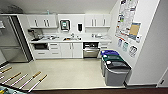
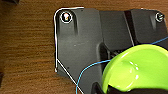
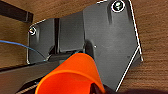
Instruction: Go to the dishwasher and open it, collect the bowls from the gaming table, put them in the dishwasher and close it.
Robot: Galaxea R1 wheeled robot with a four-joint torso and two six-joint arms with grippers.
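The dishwasher [image 1: 90,51] sits under the white counter, right of the sink. Its upper part looks dark and its lower part is steel; I cannot tell how far it is open. A lime-green bowl [image 2: 140,70] hangs close to the left wrist camera over brown wood, with my left gripper [image 2: 117,88] shut on its rim. My right gripper [image 3: 97,88] is shut on an orange cup [image 3: 70,75], also above wood. The gaming table is partly in view.
Pale floor stretches ahead to the kitchenette. Three bins [image 1: 114,66] with blue, green and grey lids stand along the right wall. A steel fridge [image 1: 10,42] fills the left. Table-football rods [image 1: 23,80] jut in at lower left. A black-fronted appliance [image 1: 40,46] sits under the counter.
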